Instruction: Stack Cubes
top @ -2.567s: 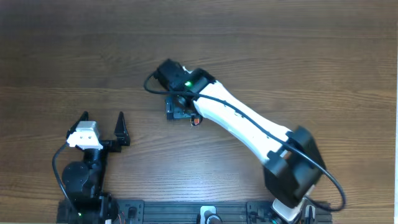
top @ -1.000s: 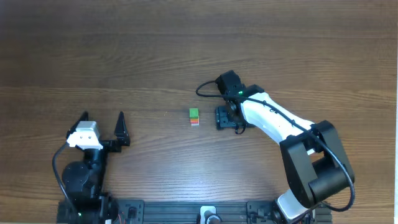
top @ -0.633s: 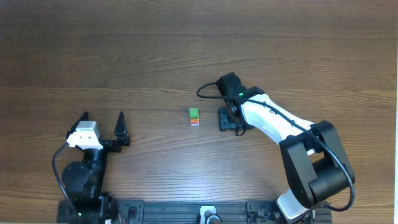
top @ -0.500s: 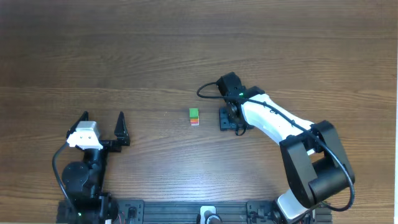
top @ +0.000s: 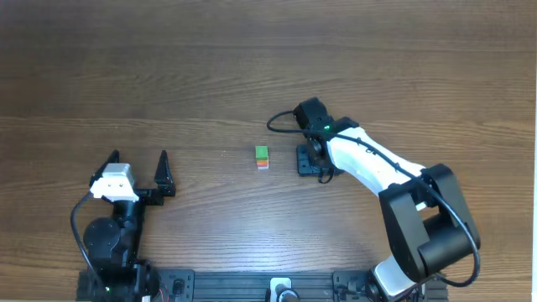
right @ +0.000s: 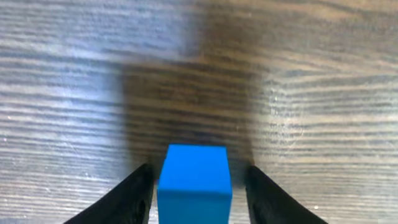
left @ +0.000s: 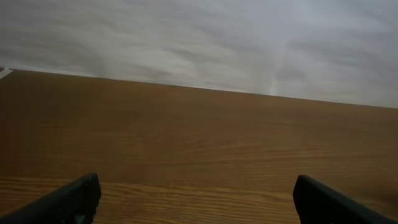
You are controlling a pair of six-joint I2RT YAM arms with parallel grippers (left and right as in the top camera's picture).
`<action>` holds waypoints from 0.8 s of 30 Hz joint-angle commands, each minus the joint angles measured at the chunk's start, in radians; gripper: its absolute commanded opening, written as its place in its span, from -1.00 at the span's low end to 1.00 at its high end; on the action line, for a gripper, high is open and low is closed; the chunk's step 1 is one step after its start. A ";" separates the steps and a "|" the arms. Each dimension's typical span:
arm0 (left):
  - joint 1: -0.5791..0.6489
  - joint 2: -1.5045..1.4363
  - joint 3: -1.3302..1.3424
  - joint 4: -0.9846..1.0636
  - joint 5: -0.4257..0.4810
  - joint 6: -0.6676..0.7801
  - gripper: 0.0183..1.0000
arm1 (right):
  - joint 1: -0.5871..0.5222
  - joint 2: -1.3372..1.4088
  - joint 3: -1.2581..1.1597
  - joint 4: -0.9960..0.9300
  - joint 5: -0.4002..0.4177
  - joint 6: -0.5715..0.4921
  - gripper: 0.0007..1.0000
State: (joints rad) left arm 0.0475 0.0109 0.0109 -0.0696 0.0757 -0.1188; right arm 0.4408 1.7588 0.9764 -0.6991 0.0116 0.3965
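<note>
straddles the blue cube [right: 194, 186] with the right gripper [right: 198, 171], parted barely wider than it, near the green-on-red stack [top: 263, 158]; left gripper [top: 138, 164] splayed wide, empty.

Brown wood-grain table [top: 126, 67] carrying, near its middle, a stack of small cubes [top: 263, 157], green atop red and pink, and 1 blue cube [right: 194, 180] apart from it.

Top camera overhead, straight down on table [top: 168, 67]. Left wrist camera low, skimming across it. Right wrist camera close, looking down.
</note>
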 commanded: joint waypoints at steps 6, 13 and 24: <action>0.005 -0.005 -0.005 -0.002 0.010 0.018 1.00 | -0.005 -0.035 -0.008 -0.003 -0.015 0.010 -0.27; 0.005 -0.005 -0.005 -0.002 0.010 0.018 1.00 | -0.005 -0.035 -0.008 0.003 -0.015 0.010 -0.44; 0.005 -0.005 -0.005 -0.002 0.010 0.018 1.00 | 0.006 -0.061 0.000 -0.001 -0.015 0.029 -0.74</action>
State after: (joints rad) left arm 0.0475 0.0109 0.0109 -0.0696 0.0757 -0.1188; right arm 0.4412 1.7493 0.9764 -0.6937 0.0006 0.4156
